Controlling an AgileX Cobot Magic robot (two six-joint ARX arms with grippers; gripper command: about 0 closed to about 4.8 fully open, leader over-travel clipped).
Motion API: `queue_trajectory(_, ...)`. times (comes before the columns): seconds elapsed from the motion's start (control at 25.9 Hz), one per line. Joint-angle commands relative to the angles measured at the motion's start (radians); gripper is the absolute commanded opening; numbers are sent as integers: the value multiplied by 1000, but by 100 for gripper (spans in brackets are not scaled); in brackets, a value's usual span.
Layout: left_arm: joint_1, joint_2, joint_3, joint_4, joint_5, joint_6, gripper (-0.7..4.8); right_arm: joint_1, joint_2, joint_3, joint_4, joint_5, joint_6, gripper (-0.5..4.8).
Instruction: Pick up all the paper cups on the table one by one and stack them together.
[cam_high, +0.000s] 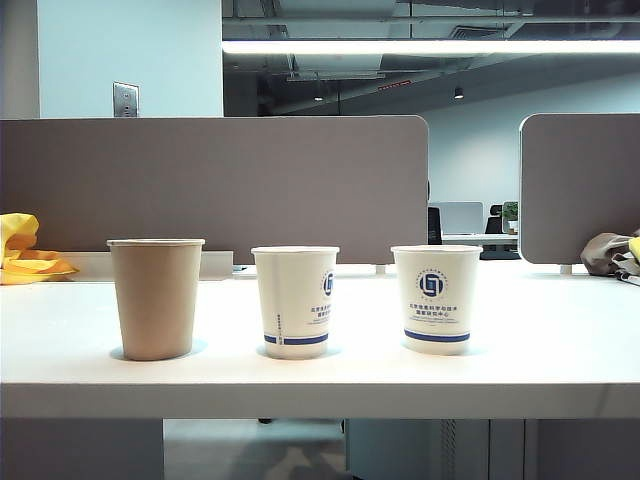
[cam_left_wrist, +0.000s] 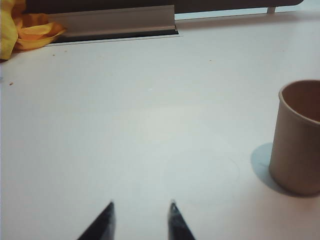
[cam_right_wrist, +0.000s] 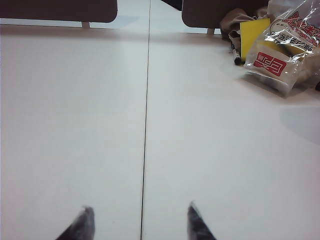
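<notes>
Standing in a row on the white table (cam_high: 560, 350) are three paper cups, all upright and apart from each other. The brown cup (cam_high: 156, 298) is at the left end, a white cup with a blue logo (cam_high: 295, 300) is in the middle, and a second white cup (cam_high: 436, 298) is at the right end. None is stacked yet.

The left gripper (cam_left_wrist: 141, 212) hangs over bare table with its two dark tips spread apart and nothing between them. In the left wrist view, the brown cup (cam_left_wrist: 297, 137) is off at about two o'clock from those tips, near but not touching.

The right gripper (cam_right_wrist: 138, 217) is spread even wider and holds nothing too. It looks out over bare table, with a crinkly plastic bag (cam_right_wrist: 282, 47) far off at about one o'clock. No cup shows in its view.

So the left arm looks closer to a cup. I think it should swing toward the brown cup first and close around its side.
</notes>
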Motion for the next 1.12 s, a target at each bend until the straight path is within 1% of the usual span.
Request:
queue_trajectory(0.04,1,0,1,-5,3,-3,138,0,2,-6,12,-1,3,238)
queue_trajectory(0.93,1,0,1,-5,4,-3,138,0,2,-6,12,-1,4,238)
queue_trajectory(1.04,0,1,2,-2,7,-14,138,1,1,-6,19,-3,8,238)
queue_trajectory(1.08,0,1,2,8,8,-21,138,2,1,-5,23,-5,26,238)
queue_trajectory(1.12,0,1,3,17,8,-50,138,4,2,-5,25,-7,61,238)
